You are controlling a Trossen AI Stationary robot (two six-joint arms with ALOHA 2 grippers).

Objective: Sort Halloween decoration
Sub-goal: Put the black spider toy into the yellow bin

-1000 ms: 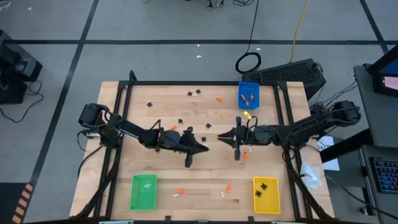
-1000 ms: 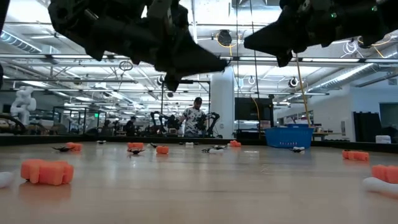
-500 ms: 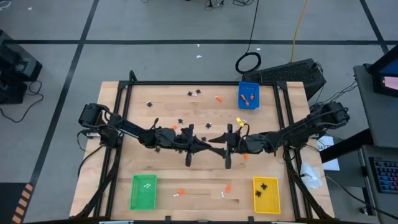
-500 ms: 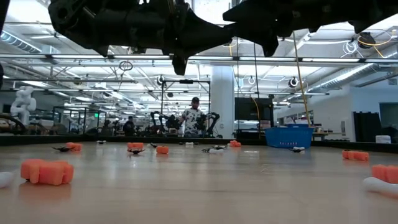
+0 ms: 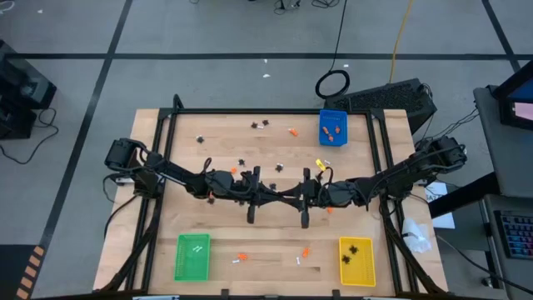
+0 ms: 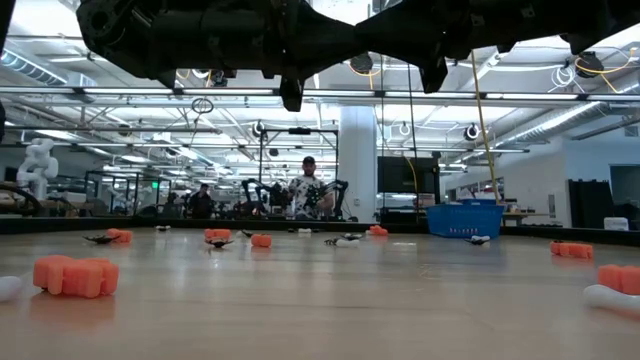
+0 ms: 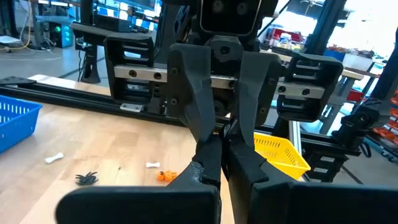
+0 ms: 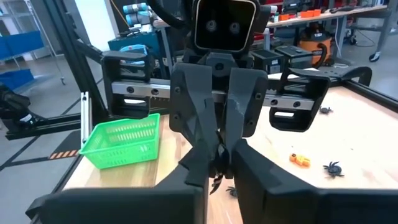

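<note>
Left end effector [image 5: 281,198], clenched on a black spider [image 8: 217,179], meets the right end effector [image 5: 295,198], seemingly clamping it too, well apart from the yellow tray [image 5: 356,261]. Left should let go only once right's hold is firm.

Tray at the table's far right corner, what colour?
Blue tray, clearest in the high view.
</note>
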